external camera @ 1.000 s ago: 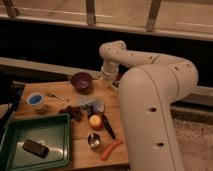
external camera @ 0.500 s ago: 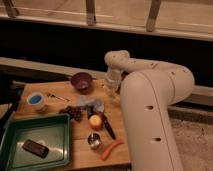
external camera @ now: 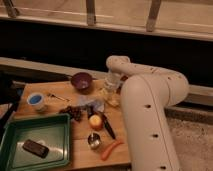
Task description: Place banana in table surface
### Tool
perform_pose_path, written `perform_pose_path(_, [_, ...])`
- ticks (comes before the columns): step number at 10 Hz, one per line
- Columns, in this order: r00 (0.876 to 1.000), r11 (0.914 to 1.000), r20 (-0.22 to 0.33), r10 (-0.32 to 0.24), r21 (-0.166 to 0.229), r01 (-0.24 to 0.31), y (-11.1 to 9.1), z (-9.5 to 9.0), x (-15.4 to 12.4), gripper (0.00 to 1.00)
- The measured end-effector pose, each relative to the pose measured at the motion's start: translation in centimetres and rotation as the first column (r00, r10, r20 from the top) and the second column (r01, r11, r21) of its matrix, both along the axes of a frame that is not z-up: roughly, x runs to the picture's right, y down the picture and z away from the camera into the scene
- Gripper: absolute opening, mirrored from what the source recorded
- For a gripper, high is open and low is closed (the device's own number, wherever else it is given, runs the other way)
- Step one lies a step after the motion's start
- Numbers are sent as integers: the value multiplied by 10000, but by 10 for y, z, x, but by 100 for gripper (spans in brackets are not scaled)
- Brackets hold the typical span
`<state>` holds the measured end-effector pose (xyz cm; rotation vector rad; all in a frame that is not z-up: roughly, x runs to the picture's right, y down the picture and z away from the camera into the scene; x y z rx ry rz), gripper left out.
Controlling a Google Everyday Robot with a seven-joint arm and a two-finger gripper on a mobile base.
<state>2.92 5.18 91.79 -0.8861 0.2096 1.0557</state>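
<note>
Tool (external camera: 111,88): low over right rear of worktop, beside maroon round bowl (external camera: 81,81); finger state cannot be told.
Light brown wooden worktop (external camera: 82,142): bare just beneath tool.
Dark green rectangular tray (external camera: 56,125): front left corner.
Round orange fruit (external camera: 95,121): centre.

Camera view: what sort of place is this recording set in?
Probably an indoor test area set up like a kitchen: a wooden table surface with a maroon bowl, a green tray and an orange, beside a railing. The hand is over bare worktop.
</note>
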Motion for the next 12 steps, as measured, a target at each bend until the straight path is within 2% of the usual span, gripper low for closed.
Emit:
perform_pose_path(3, [10000, 9999, 55, 34, -134, -33, 5, 1, 0, 78])
perform_pose_path(8, [9998, 9992, -163, 110, 384, -104, -13, -11, 11, 80])
perform_pose_path(11, [9981, 9949, -527, 320, 975, -267, -37, -21, 26, 80])
perform_pose_path(12, [9979, 9952, -557, 320, 946, -266, -35, -20, 28, 80])
